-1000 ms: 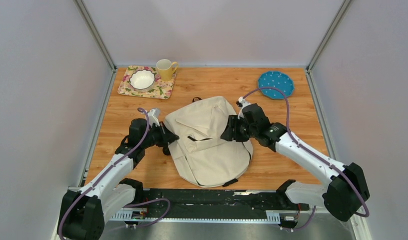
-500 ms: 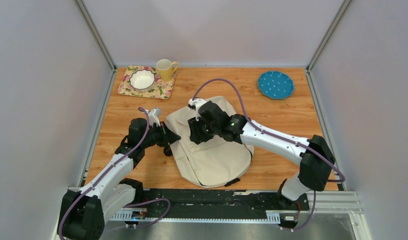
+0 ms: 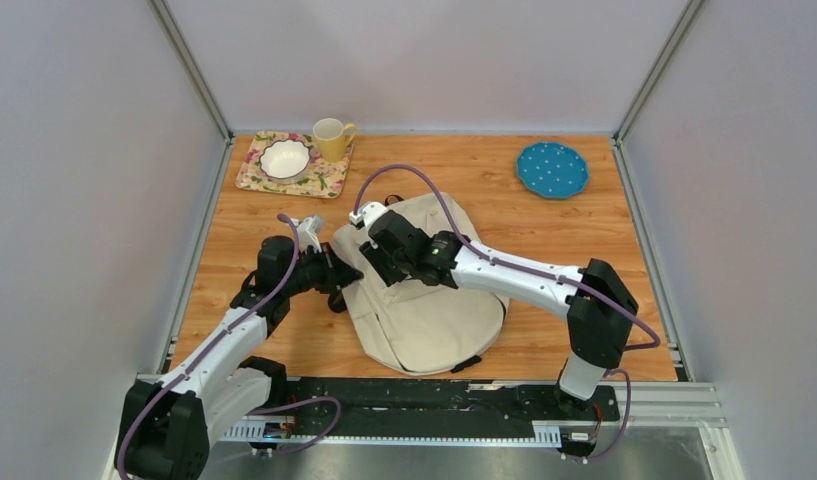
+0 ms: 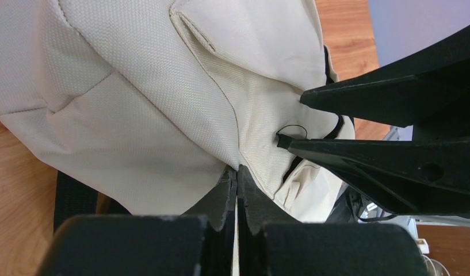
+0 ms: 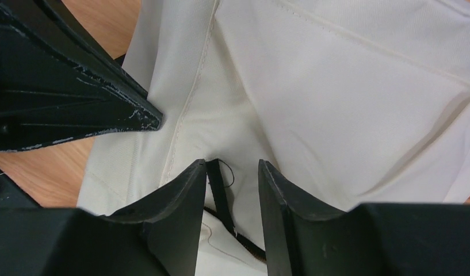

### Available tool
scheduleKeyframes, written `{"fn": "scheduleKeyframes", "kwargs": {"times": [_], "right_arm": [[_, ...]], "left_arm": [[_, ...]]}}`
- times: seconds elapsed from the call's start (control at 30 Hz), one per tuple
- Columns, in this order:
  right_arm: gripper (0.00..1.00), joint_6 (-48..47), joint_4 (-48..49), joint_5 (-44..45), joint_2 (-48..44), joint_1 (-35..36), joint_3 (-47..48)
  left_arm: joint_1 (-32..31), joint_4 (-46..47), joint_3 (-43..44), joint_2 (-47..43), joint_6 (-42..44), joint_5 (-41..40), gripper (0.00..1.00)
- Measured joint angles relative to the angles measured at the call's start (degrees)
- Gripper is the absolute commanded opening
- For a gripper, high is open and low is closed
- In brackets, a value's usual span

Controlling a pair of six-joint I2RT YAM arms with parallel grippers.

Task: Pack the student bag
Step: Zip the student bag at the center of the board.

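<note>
Lying flat on the wooden table, the student bag sits mid-table, closer to the near edge, front flap pocket facing up. Its long axis runs far to near with a slight slant: the rounded top end points to the far left, and the wide bottom end points to the near side, where a black strap end sticks out. Any label or print on the cream fabric is too small to read.

The left gripper is at the bag's left edge with its jaws fully closed and its tips touching the fabric. I cannot tell whether any cloth is pinched between them.

The right arm reaches across the bag from the right. The right gripper points at the same left side seam, just beside the left gripper's tips. Its jaws are partly apart, straddling a small black zipper tab, with a gap showing on one side, so the tab is not clamped.

At the far left are a floral tray holding a white bowl and a yellow mug. At the far right is a blue dotted plate, well apart from the bag
</note>
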Motion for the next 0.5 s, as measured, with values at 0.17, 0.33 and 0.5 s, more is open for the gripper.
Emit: {"fn": "scheduleKeyframes", "kwargs": {"times": [0.17,0.33,0.5], "right_arm": [[0.42,-1.84,-0.22,1.31,1.36,0.94,1.22],[0.41,-1.81,-0.13,1.75,1.4,2.49,1.16],[0.41,-1.53,-0.2,2.56,1.57,3.21,0.37]], "left_arm": [[0.0,0.28,0.0,0.0,-0.11,0.24,0.0],[0.0,0.37,0.0,0.0,-0.15,0.39,0.0],[0.0,0.42,0.0,0.0,-0.17,0.46,0.0]]}}
